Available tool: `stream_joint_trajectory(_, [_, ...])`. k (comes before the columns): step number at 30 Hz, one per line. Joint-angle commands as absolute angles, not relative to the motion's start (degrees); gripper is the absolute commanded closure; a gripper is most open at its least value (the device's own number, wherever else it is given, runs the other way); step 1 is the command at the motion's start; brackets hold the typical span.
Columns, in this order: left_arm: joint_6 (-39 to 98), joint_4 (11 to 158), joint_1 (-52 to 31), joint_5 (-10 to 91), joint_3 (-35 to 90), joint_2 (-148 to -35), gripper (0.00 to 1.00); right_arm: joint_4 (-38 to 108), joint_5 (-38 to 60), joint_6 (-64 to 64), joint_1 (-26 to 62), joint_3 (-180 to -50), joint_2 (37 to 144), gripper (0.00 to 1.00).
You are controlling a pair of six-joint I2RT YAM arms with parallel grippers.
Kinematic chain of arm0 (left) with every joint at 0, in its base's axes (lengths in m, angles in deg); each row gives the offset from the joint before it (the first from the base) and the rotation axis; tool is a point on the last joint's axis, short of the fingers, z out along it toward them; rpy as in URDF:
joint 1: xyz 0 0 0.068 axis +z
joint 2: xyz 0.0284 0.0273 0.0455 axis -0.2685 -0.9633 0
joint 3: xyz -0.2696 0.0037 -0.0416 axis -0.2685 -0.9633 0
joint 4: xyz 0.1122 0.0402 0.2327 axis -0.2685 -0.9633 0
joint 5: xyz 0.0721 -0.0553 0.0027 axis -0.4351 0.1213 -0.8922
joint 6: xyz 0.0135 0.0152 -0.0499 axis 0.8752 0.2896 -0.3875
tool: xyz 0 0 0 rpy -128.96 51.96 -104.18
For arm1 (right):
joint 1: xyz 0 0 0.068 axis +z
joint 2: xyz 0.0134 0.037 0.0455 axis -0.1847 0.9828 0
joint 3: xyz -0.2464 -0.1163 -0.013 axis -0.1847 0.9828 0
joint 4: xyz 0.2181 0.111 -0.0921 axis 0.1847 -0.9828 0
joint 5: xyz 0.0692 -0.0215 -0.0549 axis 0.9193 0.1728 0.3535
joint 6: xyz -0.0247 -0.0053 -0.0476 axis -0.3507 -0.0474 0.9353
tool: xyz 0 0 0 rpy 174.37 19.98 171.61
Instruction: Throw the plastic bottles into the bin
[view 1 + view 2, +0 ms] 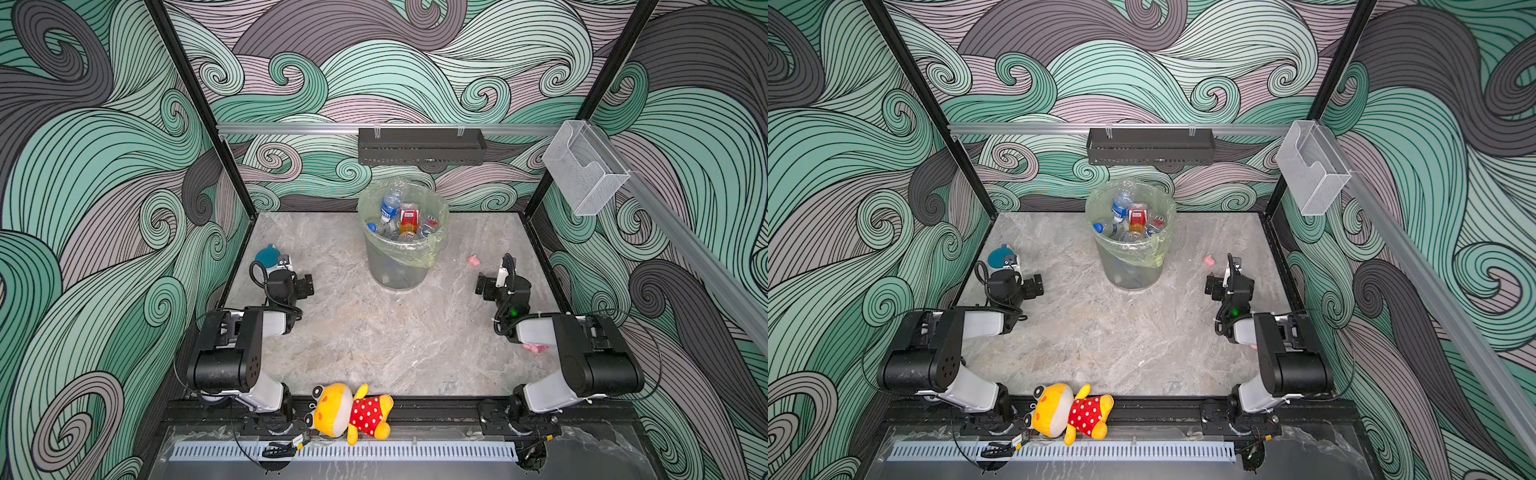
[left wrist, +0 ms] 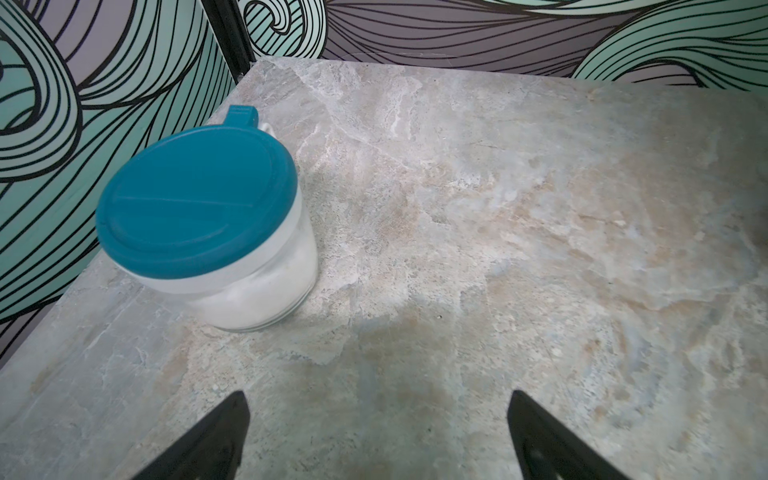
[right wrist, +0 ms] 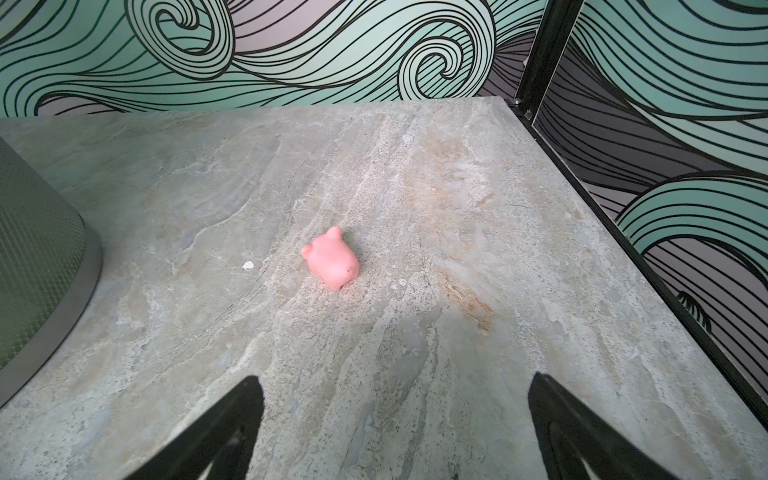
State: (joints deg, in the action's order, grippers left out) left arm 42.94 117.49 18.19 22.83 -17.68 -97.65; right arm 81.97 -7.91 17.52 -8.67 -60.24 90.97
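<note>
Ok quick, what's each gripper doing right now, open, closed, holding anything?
Left gripper: open, holding nothing.
Right gripper: open, holding nothing.

We see bright, even light in all four pictures. Soft grey shadows lie on the table (image 2: 498, 208) beside the cup (image 2: 199, 199) and in front of each wrist camera. The walls (image 1: 83, 208) lean outward at the edges in both top views. The little pink pig (image 3: 332, 259) looks a bit fuzzy.

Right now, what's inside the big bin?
Plastic bottles lie piled in the bin: clear ones with blue labels and an orange-red bottle. The top ones hide whatever lies deeper, so I cannot count them all.
</note>
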Motion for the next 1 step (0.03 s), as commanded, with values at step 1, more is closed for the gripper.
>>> stream_joint_trajectory(1, [42.57,117.42,18.36,23.72,-16.84,-96.54,0.01,83.24,-7.4,18.56,-8.54,-60.55,90.57,0.0])
